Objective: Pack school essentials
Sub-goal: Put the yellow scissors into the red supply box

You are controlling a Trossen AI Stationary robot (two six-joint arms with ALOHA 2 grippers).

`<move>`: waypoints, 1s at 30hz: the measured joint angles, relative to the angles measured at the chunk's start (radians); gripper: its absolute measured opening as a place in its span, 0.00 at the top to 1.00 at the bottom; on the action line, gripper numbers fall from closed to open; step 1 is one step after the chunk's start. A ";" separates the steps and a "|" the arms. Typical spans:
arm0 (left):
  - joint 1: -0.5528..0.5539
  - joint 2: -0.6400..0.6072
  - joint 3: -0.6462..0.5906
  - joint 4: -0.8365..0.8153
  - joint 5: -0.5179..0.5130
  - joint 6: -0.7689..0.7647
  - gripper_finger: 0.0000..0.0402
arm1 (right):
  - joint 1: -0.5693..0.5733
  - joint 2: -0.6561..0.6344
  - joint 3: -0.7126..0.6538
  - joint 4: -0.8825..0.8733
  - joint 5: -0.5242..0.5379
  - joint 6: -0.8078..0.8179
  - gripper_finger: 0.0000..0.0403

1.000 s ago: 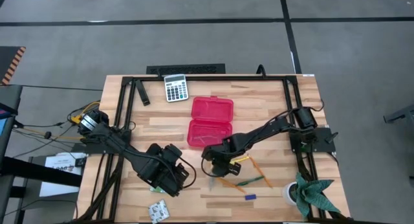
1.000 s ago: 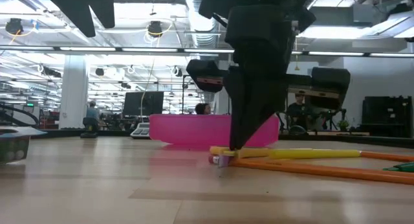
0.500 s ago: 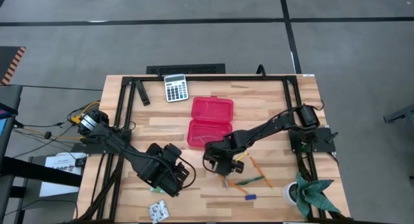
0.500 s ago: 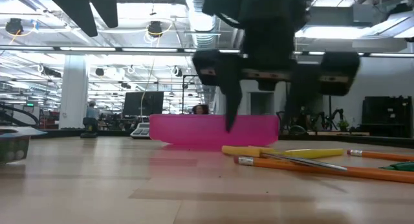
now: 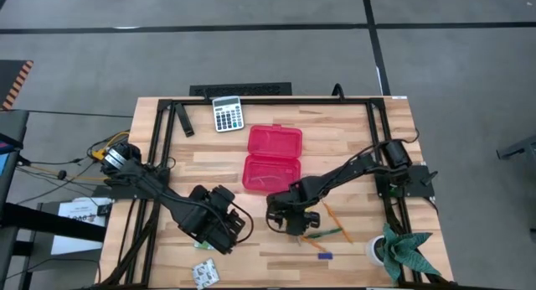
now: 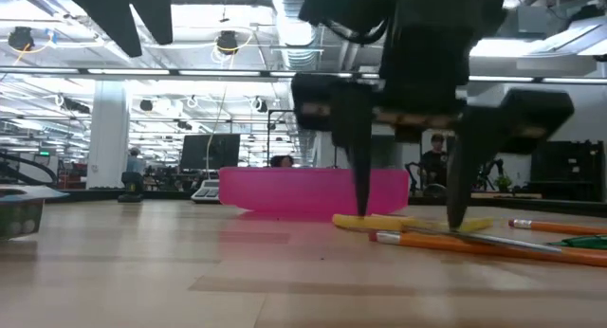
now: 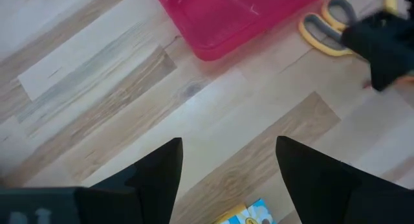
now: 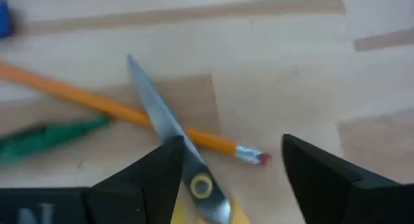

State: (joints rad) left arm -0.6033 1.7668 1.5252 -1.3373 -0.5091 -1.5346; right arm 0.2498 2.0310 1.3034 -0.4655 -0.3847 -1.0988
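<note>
The yellow-handled scissors [image 8: 152,111] lie flat on the table, crossing an orange pencil [image 8: 116,107]. A green pen [image 8: 52,136] and a tiny blue piece [image 5: 323,256] lie close by. My right gripper [image 6: 408,219] is open and low over them. Its fingers straddle the scissors' yellow handles [image 6: 398,223] and the pencil's eraser end [image 8: 259,158]. My left gripper [image 7: 226,179] hangs open over bare wood, left of the red case [image 5: 272,156], with a printed packet [image 5: 205,275] just nearer than it. My right gripper points steeply down with its fingertips [image 6: 455,214] close to the table on either side of the scissors' pivot [image 8: 200,185]. Whether a finger touches the scissors or the pencil, I cannot tell.
The red case lies open at the table's middle with a grey calculator [image 5: 227,114] beyond it at the far edge. A green plant [image 5: 404,250] in a white pot stands at the near right corner. Bare wood stretches between the two arms.
My right gripper was shut at the pencil's eraser end. It has since opened wide, rolled its wrist, shifted a little toward the table's right edge and now sits astride the scissors. The pencil's eraser end has slid a little to the right.
</note>
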 joint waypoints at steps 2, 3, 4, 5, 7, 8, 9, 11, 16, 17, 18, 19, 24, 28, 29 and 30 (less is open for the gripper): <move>0.000 0.000 -0.010 0.002 0.006 -0.019 0.39 | -0.002 0.002 -0.001 -0.013 -0.003 -0.004 0.33; 0.000 0.000 -0.017 0.005 0.008 -0.024 0.39 | -0.002 0.001 -0.001 -0.015 0.002 -0.004 0.34; 0.000 0.001 -0.024 0.007 0.015 -0.028 0.39 | -0.005 0.001 -0.002 -0.013 0.004 -0.002 0.34; 0.000 0.002 -0.027 0.002 0.026 -0.028 0.39 | -0.009 0.001 -0.001 -0.014 0.004 -0.001 0.34; 0.000 0.001 -0.026 0.000 0.029 -0.022 0.39 | -0.015 -0.008 -0.001 -0.013 0.008 0.012 0.34; 0.000 0.001 -0.026 0.001 0.028 -0.019 0.39 | -0.019 -0.013 0.002 -0.010 0.017 0.023 0.34; 0.002 0.001 -0.027 0.000 0.029 -0.019 0.39 | -0.024 -0.016 0.005 -0.007 0.022 0.034 0.34; 0.003 0.001 -0.027 -0.002 0.027 -0.019 0.39 | -0.035 -0.016 0.021 0.000 0.036 0.049 0.34; 0.004 0.001 -0.027 -0.005 0.026 -0.019 0.39 | -0.050 -0.016 0.055 -0.055 0.031 0.095 0.34; 0.004 0.001 -0.027 -0.005 0.025 -0.019 0.39 | -0.050 -0.016 0.070 -0.083 0.029 0.102 0.34; 0.004 0.001 -0.027 -0.005 0.022 -0.017 0.39 | -0.050 -0.016 0.086 -0.111 0.026 0.104 0.34; 0.004 0.001 -0.027 -0.007 0.019 -0.017 0.39 | -0.050 -0.016 0.100 -0.139 0.024 0.102 0.34; 0.004 0.001 -0.027 -0.010 -0.002 -0.022 0.39 | -0.050 -0.017 0.090 -0.178 0.024 0.031 0.34; 0.004 0.001 -0.027 -0.010 -0.003 -0.030 0.39 | -0.050 -0.017 0.044 -0.134 0.024 -0.001 0.34; 0.004 0.001 -0.027 -0.010 -0.003 -0.030 0.39 | -0.050 -0.016 0.036 -0.120 0.024 -0.002 0.34; 0.004 0.001 -0.027 -0.011 -0.003 -0.030 0.39 | -0.050 -0.016 0.027 -0.097 0.024 -0.003 0.34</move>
State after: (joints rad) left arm -0.5995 1.7679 1.4986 -1.3482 -0.5121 -1.5650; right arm 0.2001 2.0148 1.3305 -0.5624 -0.3603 -1.1017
